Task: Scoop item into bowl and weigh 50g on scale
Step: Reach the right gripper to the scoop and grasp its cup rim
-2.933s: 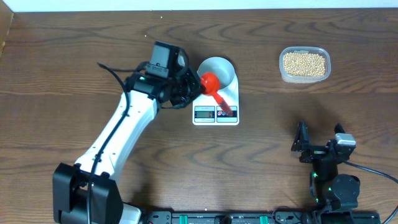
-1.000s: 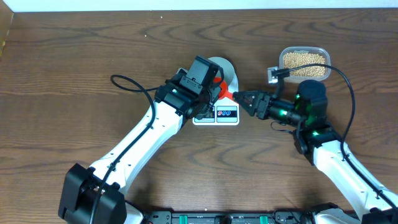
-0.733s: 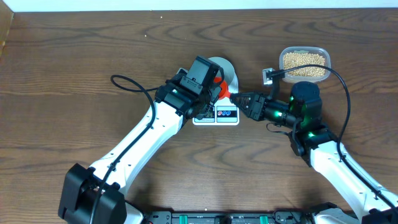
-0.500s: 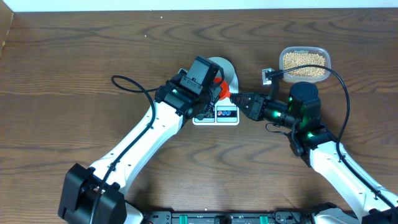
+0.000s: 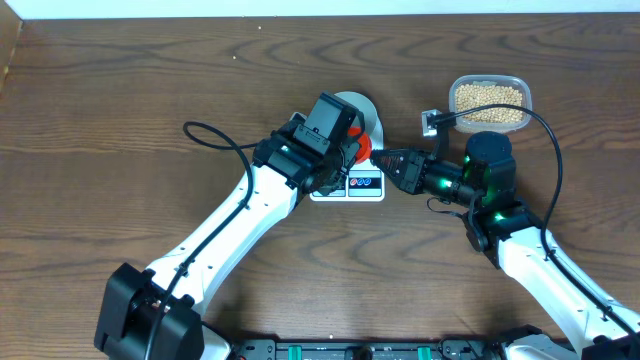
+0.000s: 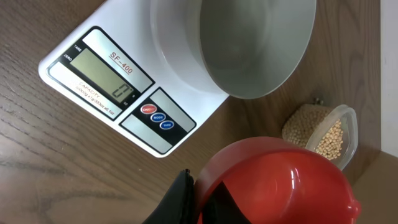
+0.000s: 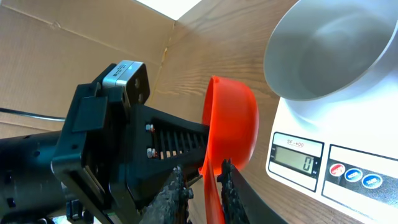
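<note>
A red scoop hangs between both grippers, over the scale. My left gripper is shut on the scoop's rim, one finger outside the cup. My right gripper is closing on the scoop's flat handle, a fingertip on each side. The scoop's cup is empty. The pale bowl sits empty on the white scale, whose display reads zero. The beans lie in a clear tub at the back right.
The clear tub stands on the brown wooden table, about a hand's width right of the scale. A small silver camera on a cable sticks up from the right arm. The left arm's black wrist fills the right wrist view's left.
My right gripper has slid left to the scoop's handle and is closing on it. The left gripper keeps its grip on the scoop and has barely shifted.
</note>
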`<state>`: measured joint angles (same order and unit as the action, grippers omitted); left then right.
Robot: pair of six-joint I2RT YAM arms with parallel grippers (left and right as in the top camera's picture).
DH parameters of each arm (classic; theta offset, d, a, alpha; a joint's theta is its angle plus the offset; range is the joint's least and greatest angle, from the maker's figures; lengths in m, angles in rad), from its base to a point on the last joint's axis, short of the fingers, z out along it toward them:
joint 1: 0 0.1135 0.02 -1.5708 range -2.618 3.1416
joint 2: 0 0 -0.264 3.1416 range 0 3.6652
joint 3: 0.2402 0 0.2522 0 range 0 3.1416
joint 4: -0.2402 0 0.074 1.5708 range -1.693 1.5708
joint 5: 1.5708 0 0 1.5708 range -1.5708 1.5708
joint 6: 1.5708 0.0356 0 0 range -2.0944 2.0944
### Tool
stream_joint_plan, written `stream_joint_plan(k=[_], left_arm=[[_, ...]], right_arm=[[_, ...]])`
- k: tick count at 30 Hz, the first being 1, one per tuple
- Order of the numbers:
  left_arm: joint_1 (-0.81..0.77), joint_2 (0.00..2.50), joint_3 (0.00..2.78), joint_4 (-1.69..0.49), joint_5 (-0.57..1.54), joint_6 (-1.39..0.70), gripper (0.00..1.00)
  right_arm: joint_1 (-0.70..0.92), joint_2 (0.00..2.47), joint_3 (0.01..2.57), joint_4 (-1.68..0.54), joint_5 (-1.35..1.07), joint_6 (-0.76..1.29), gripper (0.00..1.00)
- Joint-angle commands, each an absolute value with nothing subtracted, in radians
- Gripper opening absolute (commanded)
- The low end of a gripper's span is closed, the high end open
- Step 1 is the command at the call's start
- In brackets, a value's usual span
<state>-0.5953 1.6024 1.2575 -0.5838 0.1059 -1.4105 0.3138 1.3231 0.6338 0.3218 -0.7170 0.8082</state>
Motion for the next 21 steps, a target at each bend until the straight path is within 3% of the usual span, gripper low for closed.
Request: stream_joint_plan(k=[1, 4, 8, 11, 14, 17, 21], left_arm=[[-0.608, 1.581, 1.266, -0.59, 0.116, -1.4, 0.07], [-0.608, 1.581, 1.266, -0.59, 0.116, -1.4, 0.07], [-0.608, 1.581, 1.266, -0.59, 0.116, -1.4, 0.07], [-0.608, 1.581, 1.266, -0.59, 0.116, -1.4, 0.08], [-0.608, 1.581, 1.266, -0.59, 0.116, -1.4, 0.21], [-0.608, 1.581, 1.266, -0.591, 0.116, -1.4, 0.46], [-0.607, 1.581, 1.266, -0.59, 0.116, -1.4, 0.6]], right_arm=[[0.323, 1.328, 0.651, 0.322, -0.707, 0.807, 0.18], [0.323, 1.328, 0.651, 0.321, -0.707, 0.807, 0.14], [0.323, 1.328, 0.651, 0.321, -0.709, 0.807, 0.01], [0.323, 1.328, 0.651, 0.321, -0.709, 0.807, 0.01], [0.323, 1.328, 0.651, 0.321, -0.706, 0.807, 0.01], [0.322, 1.328, 0.651, 0.321, -0.705, 0.806, 0.01], [0.321, 1.328, 0.651, 0.319, -0.705, 0.788, 0.01]])
